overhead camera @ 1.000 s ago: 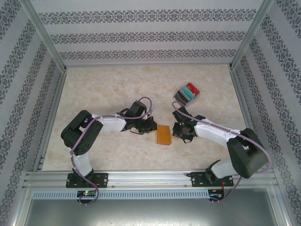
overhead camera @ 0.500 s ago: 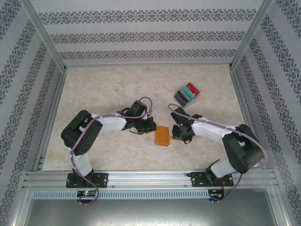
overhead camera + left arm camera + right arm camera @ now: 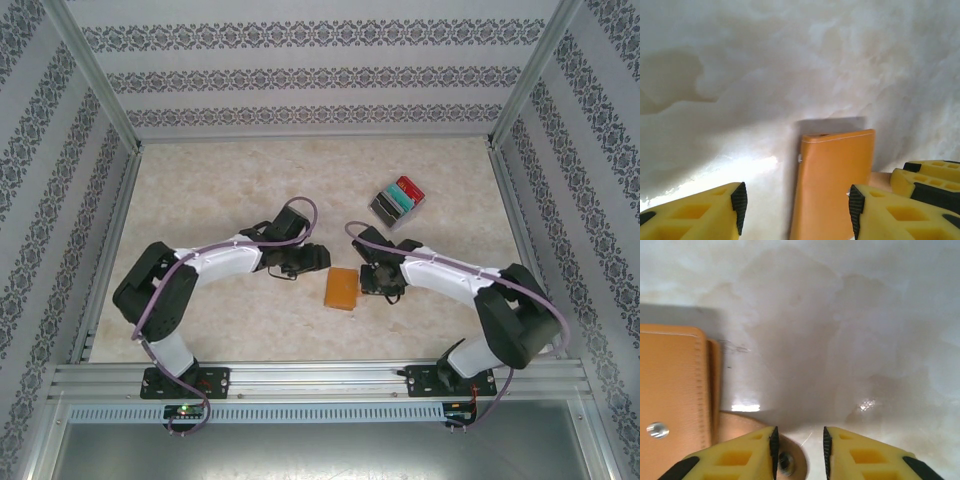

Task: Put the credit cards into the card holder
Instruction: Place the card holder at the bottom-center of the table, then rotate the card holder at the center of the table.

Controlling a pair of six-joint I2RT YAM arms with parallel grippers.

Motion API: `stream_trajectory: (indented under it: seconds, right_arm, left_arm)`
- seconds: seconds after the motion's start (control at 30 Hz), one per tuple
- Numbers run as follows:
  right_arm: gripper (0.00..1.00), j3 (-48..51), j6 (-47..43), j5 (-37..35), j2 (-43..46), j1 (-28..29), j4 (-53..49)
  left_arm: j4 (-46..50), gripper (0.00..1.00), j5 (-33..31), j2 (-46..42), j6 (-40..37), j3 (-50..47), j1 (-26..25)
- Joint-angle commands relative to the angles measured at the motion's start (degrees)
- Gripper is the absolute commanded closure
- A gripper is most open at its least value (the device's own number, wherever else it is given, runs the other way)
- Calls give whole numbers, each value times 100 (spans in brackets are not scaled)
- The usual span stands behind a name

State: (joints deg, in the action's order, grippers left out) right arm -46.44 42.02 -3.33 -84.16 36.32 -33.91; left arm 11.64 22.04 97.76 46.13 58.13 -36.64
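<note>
**Beside the card holder: opening step in hand, cards not yet touched**

Around the card holder (image 3: 341, 289), folded flat on the worktop (image 3: 240, 190), both pincers down low. Left pincer (image 3: 797, 202) released, fingers spread wide to either side of the holder's near end, touching neither edge as far as can be seen. Right pincer (image 3: 799, 445) at the holder's opposite side, tips narrowly parted over the tan snap tab (image 3: 740, 424) protruding from under the holder; gripping nothing that can be made out.

Judged as the opening step: holder folded, no inner pocket exposed. Next move probably calls for pinning one side and lifting the flap from the other, without letting the holder skate across the smooth surface.

Well apart from the holder, up and to its right in the top view, credit cards (image 3: 398, 200) bunched together, red, teal and dark. Bare worktop between holder and cards. Main hindrance close in: two pincers crowding one small holder, near enough to foul each other.
</note>
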Motion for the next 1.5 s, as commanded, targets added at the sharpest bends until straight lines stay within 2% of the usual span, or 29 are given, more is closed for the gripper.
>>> stream_trajectory:
  seconds: [0.0, 0.1, 0.17, 0.23, 0.4, 0.47, 0.53, 0.83, 1.03, 1.2, 1.47]
  right_arm:
    - [66, -186, 96, 246, 423, -169, 214]
    - [64, -156, 181, 552, 554, -54, 769]
    - [60, -267, 270, 516, 449, 31, 760]
    - [61, -363, 202, 411, 345, 123, 733]
    - [75, -292, 294, 780, 165, 324, 978]
    - [76, -136, 350, 1055, 102, 305, 1087]
    - [76, -63, 473, 919, 44, 313, 815]
    - [70, 594, 723, 1140, 67, -28, 1207]
    - [64, 764, 907, 1353, 147, -129, 1744]
    - [65, 890, 989, 1752, -76, -202, 2299]
    - [75, 1006, 1006, 1982, -67, -190, 2873]
  left_arm:
    - [386, 41, -421, -297, -289, 182, 61]
    - [344, 41, -631, -409, -232, 138, 61]
    - [270, 41, -692, -464, -227, 113, 68]
    - [295, 42, -805, -512, -201, 122, 78]
    - [243, 42, -946, -699, -171, 2, 109]
    - [277, 42, -973, -730, -161, -19, 127]
    - [269, 42, -950, -734, -160, -36, 148]
    - [193, 42, -795, -669, -177, 14, 157]
    - [0, 42, -166, -451, -108, 59, 157]
    - [-210, 54, 188, -203, 34, -15, 157]
    - [-184, 60, 192, -92, 85, -54, 156]
